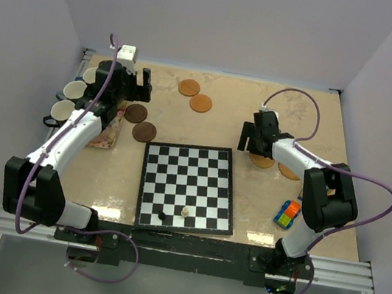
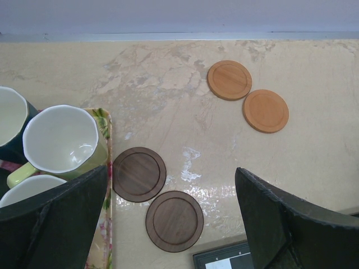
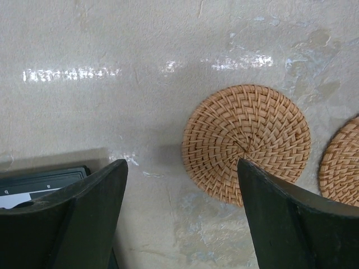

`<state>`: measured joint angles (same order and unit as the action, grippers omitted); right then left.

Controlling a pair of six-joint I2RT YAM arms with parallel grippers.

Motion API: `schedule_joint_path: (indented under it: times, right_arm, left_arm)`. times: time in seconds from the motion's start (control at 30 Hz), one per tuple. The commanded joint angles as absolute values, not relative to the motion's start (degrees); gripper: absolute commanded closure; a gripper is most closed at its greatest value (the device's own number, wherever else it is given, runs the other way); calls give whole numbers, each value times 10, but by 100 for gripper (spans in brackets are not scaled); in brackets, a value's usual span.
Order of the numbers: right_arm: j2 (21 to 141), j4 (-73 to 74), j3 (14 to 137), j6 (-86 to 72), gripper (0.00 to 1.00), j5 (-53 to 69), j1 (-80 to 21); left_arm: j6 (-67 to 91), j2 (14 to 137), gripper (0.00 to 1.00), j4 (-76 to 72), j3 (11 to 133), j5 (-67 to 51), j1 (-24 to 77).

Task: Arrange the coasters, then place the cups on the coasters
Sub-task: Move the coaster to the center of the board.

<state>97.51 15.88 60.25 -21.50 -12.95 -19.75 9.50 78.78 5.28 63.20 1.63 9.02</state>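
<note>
Nearest the arm bases, the chessboard (image 1: 188, 187) is lying flat with two small pieces (image 1: 185, 211) near its front edge, too small to identify, and a coloured cube (image 1: 287, 214) is sitting beside the right arm. Just beyond, the right claw (image 3: 182, 168) is hanging wide over the bench (image 3: 140, 67), gripping nothing. A woven coaster (image 3: 247, 143) is lying flat beneath it, its rim slipping behind one finger (image 3: 291, 224), and a second woven coaster (image 3: 342, 162) is being cut off by the frame edge. From overhead the arm is covering most of both. To the left, the left claw (image 2: 171, 174) is standing wide and empty above two dark brown coasters (image 2: 139, 174) lying just beside each other, close to the floral mat (image 2: 106, 140). On that mat a pale green cup (image 2: 61, 140) is standing upright; a darker cup (image 2: 8, 120) is running off the frame, and a third cup (image 2: 28, 188) is showing only its white inside behind a finger. Farthest off, two tan-orange coasters (image 2: 230, 80) are lying nearly touching, with bare bench all round.
</note>
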Motion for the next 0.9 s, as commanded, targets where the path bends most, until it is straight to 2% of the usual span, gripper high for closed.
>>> schedule_joint_path:
  times: [0.0, 0.33, 0.63, 0.87]
  right_arm:
    - [985, 130, 595, -228, 18, -149, -190]
    - [1006, 113, 585, -228, 22, -135, -178]
    - [1046, 92, 585, -213, 35, -80, -176]
    - [1103, 77, 637, -207, 40, -48, -186]
  left_arm:
    - [106, 773, 0, 33, 636, 7, 91]
    - [106, 773, 0, 33, 637, 8, 91]
    - [105, 773, 0, 33, 637, 8, 91]
    - [103, 774, 0, 34, 636, 15, 91]
